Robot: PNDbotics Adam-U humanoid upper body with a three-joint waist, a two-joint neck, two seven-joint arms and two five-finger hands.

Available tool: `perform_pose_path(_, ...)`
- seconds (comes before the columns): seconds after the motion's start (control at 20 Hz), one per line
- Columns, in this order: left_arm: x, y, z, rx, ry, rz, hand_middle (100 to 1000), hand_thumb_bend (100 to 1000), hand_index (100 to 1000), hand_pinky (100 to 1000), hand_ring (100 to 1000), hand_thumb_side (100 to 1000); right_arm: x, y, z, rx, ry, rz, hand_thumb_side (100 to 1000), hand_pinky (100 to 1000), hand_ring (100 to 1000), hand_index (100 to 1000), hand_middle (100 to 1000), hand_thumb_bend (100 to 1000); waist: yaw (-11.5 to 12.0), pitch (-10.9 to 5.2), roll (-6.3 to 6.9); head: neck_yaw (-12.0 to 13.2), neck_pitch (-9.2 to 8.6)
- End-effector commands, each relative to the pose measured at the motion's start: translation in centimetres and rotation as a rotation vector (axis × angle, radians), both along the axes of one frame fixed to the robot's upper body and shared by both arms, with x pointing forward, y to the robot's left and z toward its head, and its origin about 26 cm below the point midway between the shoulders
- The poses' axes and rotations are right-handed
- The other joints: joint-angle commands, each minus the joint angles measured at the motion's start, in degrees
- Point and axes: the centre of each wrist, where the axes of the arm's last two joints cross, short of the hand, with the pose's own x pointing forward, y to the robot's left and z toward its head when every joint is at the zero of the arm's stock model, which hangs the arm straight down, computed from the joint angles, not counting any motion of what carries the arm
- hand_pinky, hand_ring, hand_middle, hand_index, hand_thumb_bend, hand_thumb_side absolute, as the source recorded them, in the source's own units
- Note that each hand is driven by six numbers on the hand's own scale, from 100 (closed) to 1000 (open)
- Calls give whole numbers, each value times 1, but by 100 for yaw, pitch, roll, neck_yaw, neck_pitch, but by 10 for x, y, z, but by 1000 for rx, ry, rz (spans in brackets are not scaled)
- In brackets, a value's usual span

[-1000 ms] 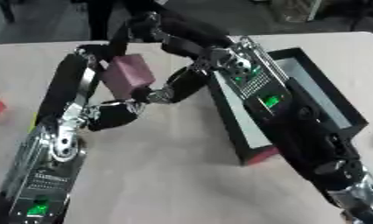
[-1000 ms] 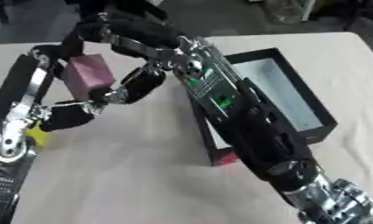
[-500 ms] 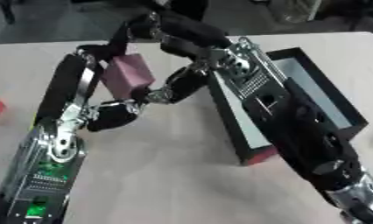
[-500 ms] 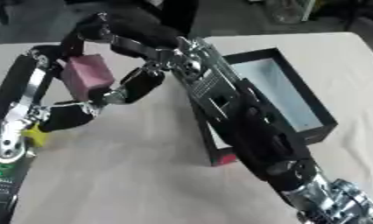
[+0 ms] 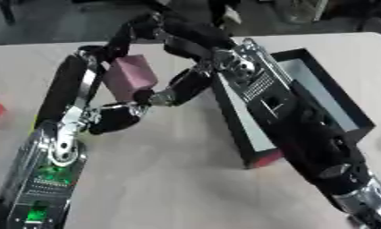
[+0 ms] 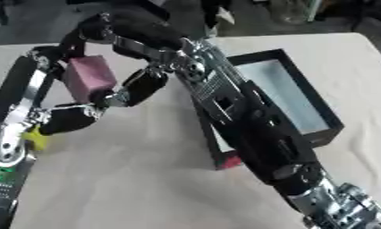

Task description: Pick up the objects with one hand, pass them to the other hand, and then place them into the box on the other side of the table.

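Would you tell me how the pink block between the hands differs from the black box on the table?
The pink block is a closed solid; the black box is open, with a pale inside. The block is held above the table between the left hand and right hand; the box rests on it. The block looks smaller. Both are box-shaped.

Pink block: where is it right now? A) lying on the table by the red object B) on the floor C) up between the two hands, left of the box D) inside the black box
C: the pink block sits above the table where the left hand and right hand meet, beside the black box, not in it.
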Motion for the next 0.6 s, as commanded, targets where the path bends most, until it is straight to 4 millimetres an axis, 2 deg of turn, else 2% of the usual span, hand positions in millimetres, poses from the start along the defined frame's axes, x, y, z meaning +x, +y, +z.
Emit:
perform_pose_path(0.05,-5,-3,9,-8,-36,-20,345,335,578,637,427,100,-3,-2,10,5,-34,3,100,810,857,808,684,400,-5,-49,29,-3,-61)
perform_pose_path(0.6,-5,-3,9,-5,-37,-23,345,335,577,636,427,100,-2,-2,9,0,-37,0,100,812,865,807,730,399,-6,-47,18,14,-58)
